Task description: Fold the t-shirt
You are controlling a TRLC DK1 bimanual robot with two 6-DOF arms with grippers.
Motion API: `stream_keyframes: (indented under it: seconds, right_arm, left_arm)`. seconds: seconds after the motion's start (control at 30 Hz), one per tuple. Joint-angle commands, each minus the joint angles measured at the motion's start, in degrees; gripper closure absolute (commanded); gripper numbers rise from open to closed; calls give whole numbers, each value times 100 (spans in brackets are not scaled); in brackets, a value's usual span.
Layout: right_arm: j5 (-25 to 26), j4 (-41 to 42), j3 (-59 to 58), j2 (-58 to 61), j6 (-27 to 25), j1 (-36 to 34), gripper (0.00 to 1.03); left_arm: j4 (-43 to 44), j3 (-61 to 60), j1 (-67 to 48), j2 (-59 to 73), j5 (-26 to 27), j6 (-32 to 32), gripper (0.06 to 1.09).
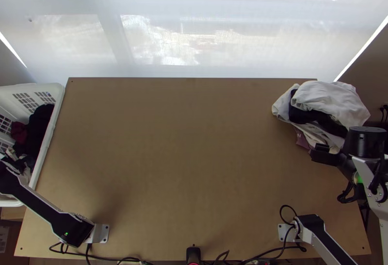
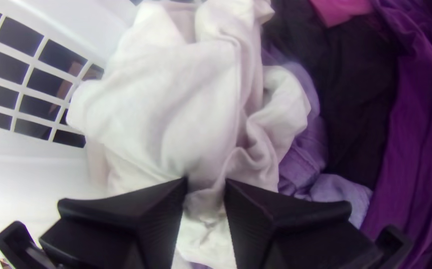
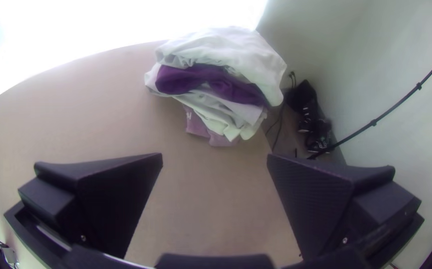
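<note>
While our open right gripper [image 3: 215,155] hangs well apart, our left gripper [image 2: 206,180] meets white cloth [image 2: 156,99] in the basket [image 1: 54,114].
Whether it grips, we cannot tell.

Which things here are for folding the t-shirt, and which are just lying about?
For the job:
white cloth, maybe the t-shirt
basket it lies in
left gripper, at that cloth
right gripper, open
table

Just lying about:
clothes pile on the table
purple cloth in the basket
shoes on the floor
</note>
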Motion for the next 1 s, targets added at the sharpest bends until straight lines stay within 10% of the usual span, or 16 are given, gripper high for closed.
stream_keyframes:
  seconds: [0.0,0.43,0.97]
  right_arm:
    - [13,-51,21,0,-3,-2,5]
    - [13,-42,39,9,23,16,5]
    - [4,63,399,18,59,429,5]
  left_arm:
    - [167,3,49,46,10,110,98]
    - [-1038,-190,154,-1712,1443,-585,105]
    - [-2391,-269,216,-5122,4642,-945,105]
